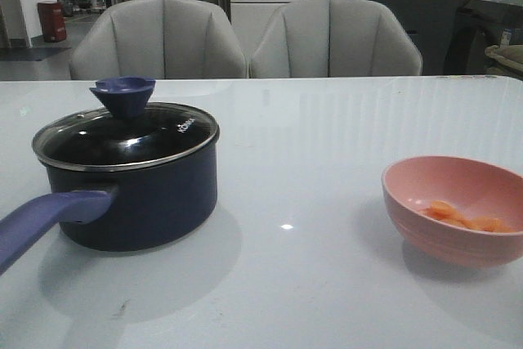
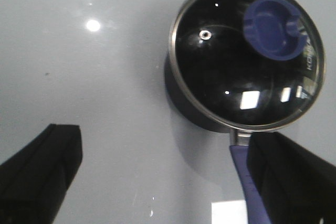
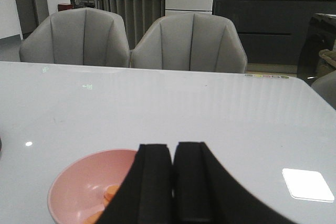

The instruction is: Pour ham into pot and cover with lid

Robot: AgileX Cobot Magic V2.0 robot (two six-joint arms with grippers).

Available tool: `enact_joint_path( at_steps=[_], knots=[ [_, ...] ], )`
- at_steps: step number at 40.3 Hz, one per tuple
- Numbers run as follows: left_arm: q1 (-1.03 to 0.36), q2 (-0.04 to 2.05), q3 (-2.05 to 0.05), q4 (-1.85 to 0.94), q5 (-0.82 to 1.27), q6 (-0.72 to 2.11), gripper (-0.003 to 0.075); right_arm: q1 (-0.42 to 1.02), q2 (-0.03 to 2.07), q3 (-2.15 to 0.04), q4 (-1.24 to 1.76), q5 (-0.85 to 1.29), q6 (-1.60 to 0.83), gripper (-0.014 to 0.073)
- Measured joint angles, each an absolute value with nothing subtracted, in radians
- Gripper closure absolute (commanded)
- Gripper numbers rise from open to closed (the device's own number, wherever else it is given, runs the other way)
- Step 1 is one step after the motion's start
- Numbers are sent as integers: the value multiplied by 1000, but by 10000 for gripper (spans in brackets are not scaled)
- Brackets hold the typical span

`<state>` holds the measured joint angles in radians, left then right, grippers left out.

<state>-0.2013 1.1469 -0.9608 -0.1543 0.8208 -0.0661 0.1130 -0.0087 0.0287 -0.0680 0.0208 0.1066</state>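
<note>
With the lid (image 1: 127,135) seated on the pot (image 1: 135,198) at nine o'clock, ham (image 1: 466,217) in the pink bowl (image 1: 425,222) at three would spill onto glass; left claw (image 2: 163,182) gaped, right claw (image 3: 172,182) closed, empty.

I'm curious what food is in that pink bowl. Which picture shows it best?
The front view: the ham lies in plain sight as a few orange slices on the bottom of the pink bowl. In the right wrist view the closed right gripper hides most of it; only some slices show. The left wrist view shows none.
</note>
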Motion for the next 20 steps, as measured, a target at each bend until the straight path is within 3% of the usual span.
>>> enact_joint_path(
  at_steps=[20],
  knots=[
    [-465, 1566, -1401, 16, 956, -314, 29, 113, -9, 29, -68, 21, 107, 454]
  ],
)
